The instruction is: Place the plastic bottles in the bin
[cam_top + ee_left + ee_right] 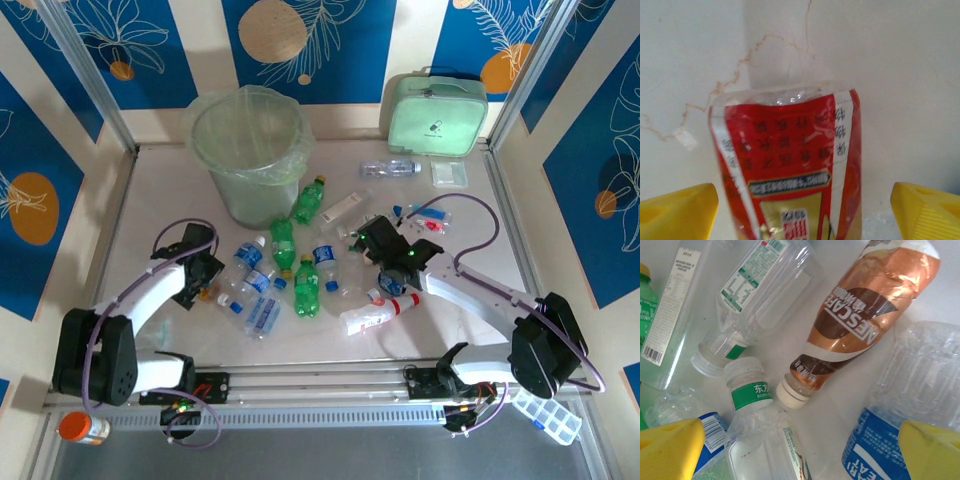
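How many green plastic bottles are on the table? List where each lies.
3. One green plastic bottle lies against the round translucent bin; a second bottle just nearer; a third bottle at the pile's near edge. Others may be hidden.

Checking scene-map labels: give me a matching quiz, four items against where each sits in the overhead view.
Items:
1. bin
2. mint-green zipped case
3. orange-capped jar
4. clear compartment box

Places:
A. near left corner
B. far right
C. near right corner
D. far side, left of centre

Pairs: 1-D, 2-B, 3-A, 4-C
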Robot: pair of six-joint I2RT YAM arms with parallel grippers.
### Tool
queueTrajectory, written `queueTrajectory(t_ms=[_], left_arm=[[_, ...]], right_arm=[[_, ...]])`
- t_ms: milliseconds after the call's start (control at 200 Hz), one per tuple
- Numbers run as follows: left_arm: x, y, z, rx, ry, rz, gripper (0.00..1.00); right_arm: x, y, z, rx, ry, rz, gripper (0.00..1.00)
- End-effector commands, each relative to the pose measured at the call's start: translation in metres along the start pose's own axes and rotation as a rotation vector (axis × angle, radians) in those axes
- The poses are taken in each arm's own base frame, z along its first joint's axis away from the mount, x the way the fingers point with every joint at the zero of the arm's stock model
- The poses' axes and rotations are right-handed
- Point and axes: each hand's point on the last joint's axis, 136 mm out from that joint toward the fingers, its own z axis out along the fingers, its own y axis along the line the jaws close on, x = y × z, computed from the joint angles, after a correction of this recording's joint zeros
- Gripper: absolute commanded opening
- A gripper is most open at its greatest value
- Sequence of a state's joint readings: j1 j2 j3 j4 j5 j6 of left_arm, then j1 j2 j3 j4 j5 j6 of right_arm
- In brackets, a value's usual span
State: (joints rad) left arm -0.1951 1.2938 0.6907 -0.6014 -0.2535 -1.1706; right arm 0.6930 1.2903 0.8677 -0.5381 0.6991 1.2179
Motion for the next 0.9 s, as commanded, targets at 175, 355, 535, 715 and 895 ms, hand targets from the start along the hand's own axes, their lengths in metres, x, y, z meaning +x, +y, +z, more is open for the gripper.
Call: queueTrajectory(t_ms=[175,355,535,715,895], left_arm=[[-0.001,0.005,0.017,-0.049,0.008,-0.049,0.64],[-0.003,0.008,0.01,-0.052,0.003,-0.046,0.51],[-0.009,0.017,-0.015,-0.009,-0.042,-0.056,0.43],[-0.017,0.023,-0.06,0.112,-0.104,-0.037,0.39],[-0.023,0.004,-0.118,0.411,-0.188,0.062,0.3]], right_arm=[[-0.02,-0.004,-0.005,0.052,-0.135,-0.024,0.91],[-0.024,-0.005,-0.01,0.037,-0.157,-0.015,0.94],[-0.02,0.005,-0.007,-0.012,-0.136,-0.031,0.94],[-0.016,0.028,-0.017,-0.136,-0.181,-0.186,0.92],[-0.012,0.044,-0.033,-0.238,-0.205,-0.292,0.91]])
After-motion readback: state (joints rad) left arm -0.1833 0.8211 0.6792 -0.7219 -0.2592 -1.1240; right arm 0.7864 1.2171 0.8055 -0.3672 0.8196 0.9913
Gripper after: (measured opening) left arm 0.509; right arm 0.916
